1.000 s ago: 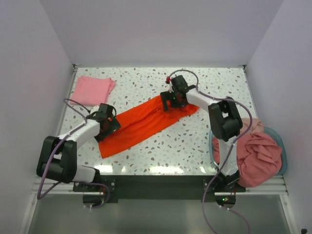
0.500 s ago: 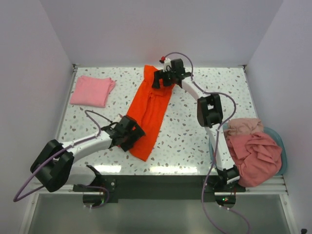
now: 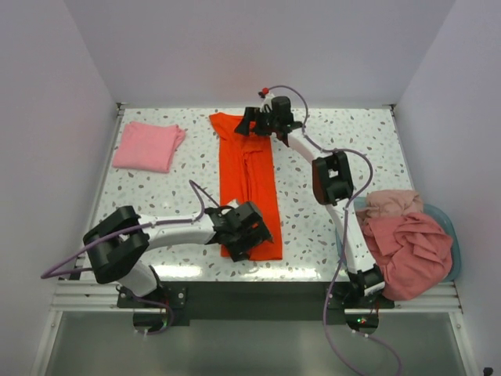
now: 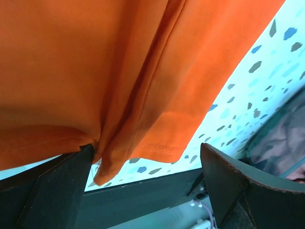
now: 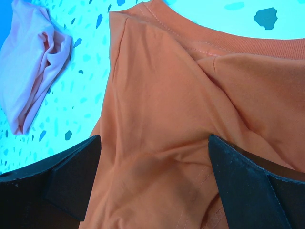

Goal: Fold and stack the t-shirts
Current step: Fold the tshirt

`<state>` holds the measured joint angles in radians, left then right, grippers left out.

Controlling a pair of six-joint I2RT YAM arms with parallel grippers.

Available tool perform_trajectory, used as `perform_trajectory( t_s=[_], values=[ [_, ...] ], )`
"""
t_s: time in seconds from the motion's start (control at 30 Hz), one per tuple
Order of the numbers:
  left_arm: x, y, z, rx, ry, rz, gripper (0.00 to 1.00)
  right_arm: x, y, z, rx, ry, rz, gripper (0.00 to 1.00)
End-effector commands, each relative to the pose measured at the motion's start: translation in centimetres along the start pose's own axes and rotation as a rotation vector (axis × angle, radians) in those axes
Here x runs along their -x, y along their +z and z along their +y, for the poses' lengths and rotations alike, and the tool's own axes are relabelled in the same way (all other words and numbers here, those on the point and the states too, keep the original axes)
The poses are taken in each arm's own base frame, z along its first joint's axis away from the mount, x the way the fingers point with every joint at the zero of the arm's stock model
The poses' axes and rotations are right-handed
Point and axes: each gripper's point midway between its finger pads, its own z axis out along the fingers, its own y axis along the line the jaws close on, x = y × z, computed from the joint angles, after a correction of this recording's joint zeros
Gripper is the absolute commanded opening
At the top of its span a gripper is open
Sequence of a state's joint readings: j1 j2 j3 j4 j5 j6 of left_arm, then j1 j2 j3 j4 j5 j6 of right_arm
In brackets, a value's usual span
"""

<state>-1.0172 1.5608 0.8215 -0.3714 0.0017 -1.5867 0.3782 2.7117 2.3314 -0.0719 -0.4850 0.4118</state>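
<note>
your left claw [image 3: 250, 232], wide, at near hem of orange-red t-shirt [image 3: 249, 176]; right claw [image 3: 246, 124], wide, at its collar. shirt lies along counter [image 3: 368, 141].

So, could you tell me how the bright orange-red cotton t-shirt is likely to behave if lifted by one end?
Probably floppy: the bright orange-red cotton t-shirt lies flat with soft creases, so it would likely sag and unfold. It looks thin, so likely light. Pushed, it may bunch rather than slide on the speckled table.
</note>
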Motion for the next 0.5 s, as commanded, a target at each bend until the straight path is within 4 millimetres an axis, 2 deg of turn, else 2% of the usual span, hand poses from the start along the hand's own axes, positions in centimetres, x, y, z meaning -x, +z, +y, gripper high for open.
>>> perform_trajectory(
  t_s=[0.0,0.03,0.07,0.1,0.13,0.17,0.2,0.23,0.3,0.33,0.43,0.47],
  values=[
    [0.2,-0.9,5.1,0.197,0.051,-0.079,1.0,0.0,-0.3,0.0,-0.064,0.023,0.026,0.99],
    [0.4,-1.5,4.6,0.179,0.061,-0.095,1.0,0.1,-0.6,-0.1,-0.073,0.022,0.029,0.99],
    [0.6,-2.1,4.4,0.173,0.077,-0.115,1.0,2.0,-1.0,0.9,-0.069,0.005,0.0,0.99],
    [0.9,-3.4,2.7,0.116,0.112,-0.161,1.0,3.1,-1.7,1.5,-0.072,-0.004,-0.008,0.99],
    [0.9,-4.1,2.2,0.102,0.129,-0.188,1.0,4.6,-2.3,2.4,-0.065,-0.014,-0.033,0.99],
    [0.9,-4.9,2.3,0.116,0.155,-0.214,1.0,6.1,-2.9,3.7,-0.045,-0.031,-0.059,0.99],
    [1.0,-6.0,1.2,0.086,0.181,-0.253,1.0,7.0,-3.5,4.5,-0.033,-0.035,-0.075,0.99],
    [1.1,-6.6,1.1,0.088,0.187,-0.268,1.0,9.7,-5.2,6.8,-0.004,-0.053,-0.129,0.99],
    [2.0,-7.9,1.8,0.102,0.197,-0.319,1.0,10.8,-6.6,8.3,0.013,-0.063,-0.144,0.99],
    [2.2,-8.2,2.0,0.1,0.201,-0.328,1.0,12.4,-8.3,10.1,0.028,-0.084,-0.168,0.99],
    [3.5,-9.6,3.5,0.119,0.191,-0.388,1.0,12.4,-10.7,11.1,0.006,-0.109,-0.14,0.99],
    [4.4,-10.1,4.5,0.156,0.199,-0.428,1.0,12.5,-12.7,12.0,-0.016,-0.113,-0.136,0.99]
  ],
)
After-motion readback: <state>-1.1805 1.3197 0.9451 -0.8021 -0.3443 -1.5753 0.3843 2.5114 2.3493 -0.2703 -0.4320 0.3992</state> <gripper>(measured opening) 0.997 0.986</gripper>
